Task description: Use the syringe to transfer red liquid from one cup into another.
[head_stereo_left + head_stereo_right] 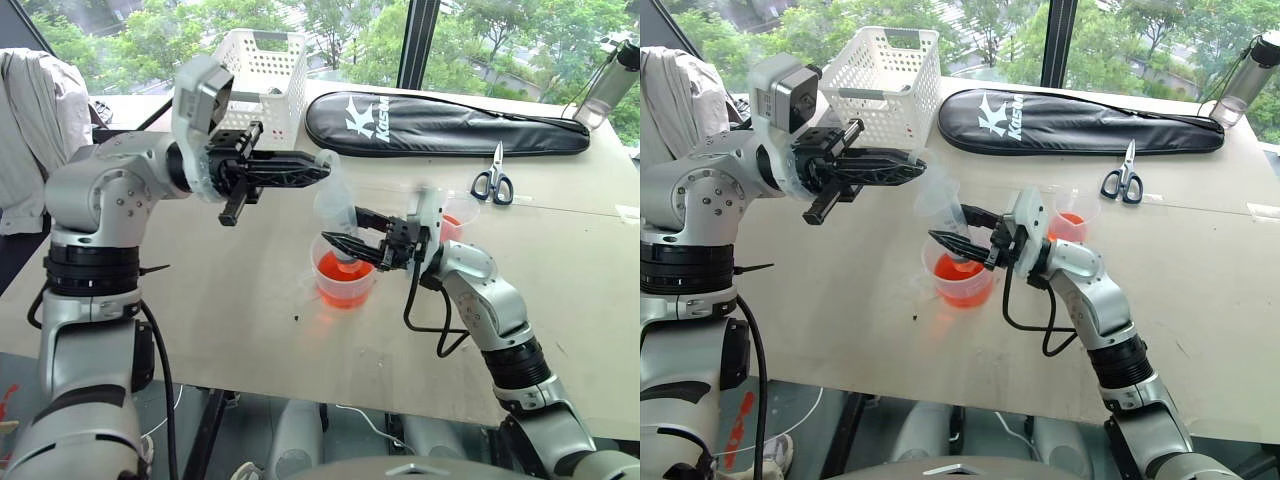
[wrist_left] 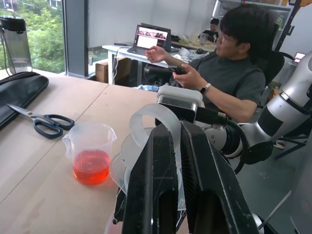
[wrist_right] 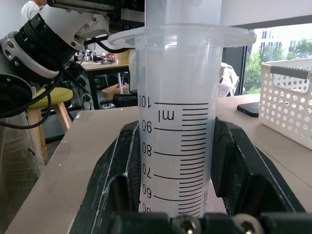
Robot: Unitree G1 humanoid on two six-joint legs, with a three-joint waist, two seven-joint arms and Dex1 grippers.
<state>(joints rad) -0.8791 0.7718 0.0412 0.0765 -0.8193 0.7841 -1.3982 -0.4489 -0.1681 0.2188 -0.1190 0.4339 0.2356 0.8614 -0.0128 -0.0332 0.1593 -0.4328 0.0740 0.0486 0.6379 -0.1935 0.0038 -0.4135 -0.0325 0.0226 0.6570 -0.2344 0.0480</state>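
R end effector [image 1: 345,243] grips syringe [image 1: 336,212] barrel over large cup [image 1: 345,279] nr surface's middle; L end effector [image 1: 318,165] clamps plunger ring.

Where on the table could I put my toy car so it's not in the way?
The bare table between the white basket and the near edge is free, as is the patch below the scissors. It is crowded around the big cup, syringe and small cup.

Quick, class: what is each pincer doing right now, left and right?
Left pincer: closed on the ring top of the syringe.
Right pincer: closed around the syringe's barrel, over the wide cup of red liquid.
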